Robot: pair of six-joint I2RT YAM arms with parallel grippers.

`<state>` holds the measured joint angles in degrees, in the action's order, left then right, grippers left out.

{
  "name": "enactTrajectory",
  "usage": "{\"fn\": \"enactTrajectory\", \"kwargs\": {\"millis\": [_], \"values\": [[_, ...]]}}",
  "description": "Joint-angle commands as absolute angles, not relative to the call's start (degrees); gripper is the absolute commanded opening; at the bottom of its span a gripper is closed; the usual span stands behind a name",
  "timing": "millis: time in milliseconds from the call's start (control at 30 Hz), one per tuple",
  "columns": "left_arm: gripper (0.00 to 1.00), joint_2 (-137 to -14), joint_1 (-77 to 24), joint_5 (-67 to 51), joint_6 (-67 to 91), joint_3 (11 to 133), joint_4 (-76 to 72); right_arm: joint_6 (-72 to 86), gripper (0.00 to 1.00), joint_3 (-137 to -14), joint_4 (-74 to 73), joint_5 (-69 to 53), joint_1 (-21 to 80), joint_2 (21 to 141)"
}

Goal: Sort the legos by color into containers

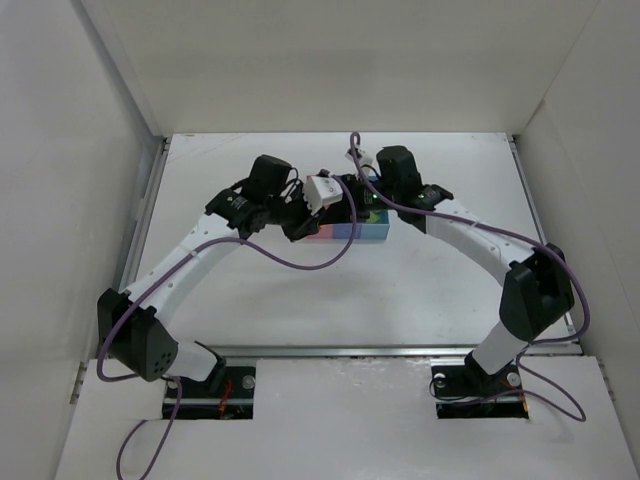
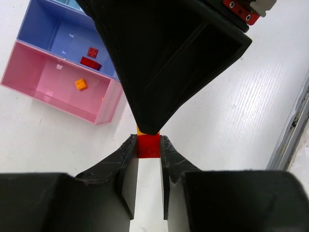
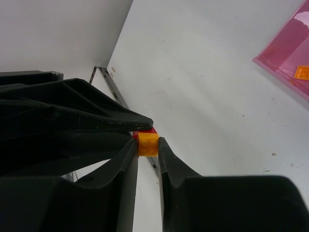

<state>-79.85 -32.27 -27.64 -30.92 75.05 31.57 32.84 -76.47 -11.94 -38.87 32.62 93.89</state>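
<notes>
Tabletop (image 1: pixel 420 290) white, faintly ribbed; white walls (image 1: pixel 330 60) on three sides; containers (image 1: pixel 372 237) centred.

We are in a robotics lab, at a purpose-built test cell rather than a home or shop. We see a bare white table (image 1: pixel 420 290) boxed in by plain white panels (image 1: pixel 340 60) along its far edge and both sides. Metal rails (image 1: pixel 148 215) trim its edges. The left arm (image 1: pixel 190 260) and the right arm (image 1: pixel 470 235) are bolted at the near edge, and purple cables (image 1: pixel 300 262) loop off them.
</notes>
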Motion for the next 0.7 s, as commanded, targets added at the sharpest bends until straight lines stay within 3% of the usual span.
{"fn": "enactTrajectory", "kwargs": {"millis": [0, 267, 500, 667], "values": [[0.0, -79.2, -32.5, -27.6, -30.1, 75.5, 30.0, 32.7, 0.0, -78.5, -9.9, -40.6, 31.6, 93.5], [0.0, -77.4, -31.4, -26.5, -30.7, 67.7, 31.0, 33.5, 0.0, -71.6, -9.9, -36.0, 22.1, 87.7], [0.0, -76.9, -30.2, -26.5, -30.7, 64.2, 30.0, 32.9, 0.0, -71.1, -10.5, -34.0, 20.9, 87.3], [0.0, -76.9, -28.3, -26.5, -28.8, 64.2, 29.4, 28.9, 0.0, -82.8, -16.9, -23.8, 25.5, 96.0]]}}
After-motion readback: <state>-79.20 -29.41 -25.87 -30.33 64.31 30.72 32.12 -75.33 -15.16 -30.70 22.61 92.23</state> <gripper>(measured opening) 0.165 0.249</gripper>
